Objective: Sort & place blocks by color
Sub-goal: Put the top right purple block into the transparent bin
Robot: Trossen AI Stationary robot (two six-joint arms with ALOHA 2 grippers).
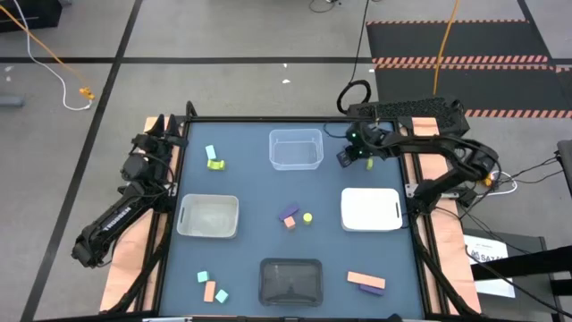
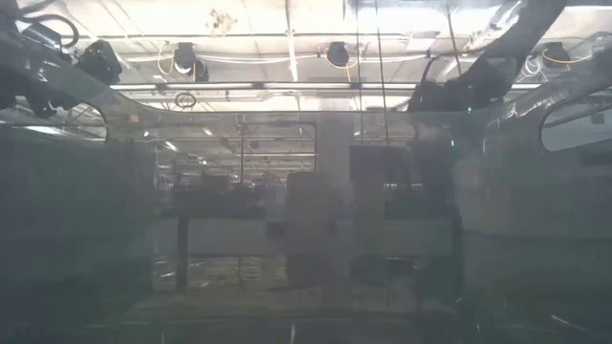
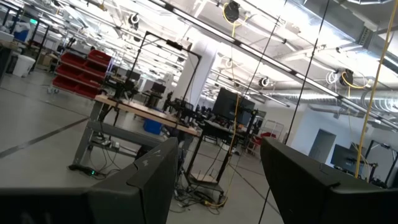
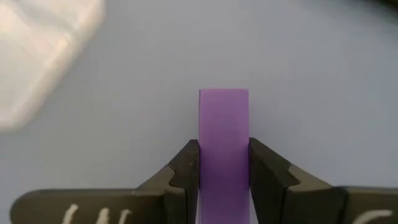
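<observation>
My right gripper (image 1: 347, 156) is over the table's far right part, just right of the clear tray (image 1: 296, 148), and is shut on a purple block (image 4: 224, 124). My left gripper (image 3: 217, 186) is open at the far left corner (image 1: 156, 130), facing the room. Loose blocks lie flat on the table. A cyan (image 1: 211, 152) and a yellow-green (image 1: 216, 165) one are far left. Purple (image 1: 288, 213), orange (image 1: 290, 224) and yellow (image 1: 307, 217) ones are in the middle. Cyan and orange ones (image 1: 211, 288) are near left. An orange bar (image 1: 362, 278) and a purple bar (image 1: 371, 287) are near right. My right gripper pinches the purple block between its two fingers (image 4: 186, 168), one on each long side face (image 4: 206, 155). The fingers point down at the table from above. The block's free end (image 4: 224, 99) sticks out past the fingertips. Whether it touches the table I cannot tell.
A translucent tray (image 1: 208, 216) sits left of centre, a white tray (image 1: 370, 209) right of centre and a black tray (image 1: 290, 281) at the near edge. The clear tray's corner (image 4: 43, 56) shows beside the held block. The low view is hazy, but shows the ceiling lights, both arms and the room beyond.
</observation>
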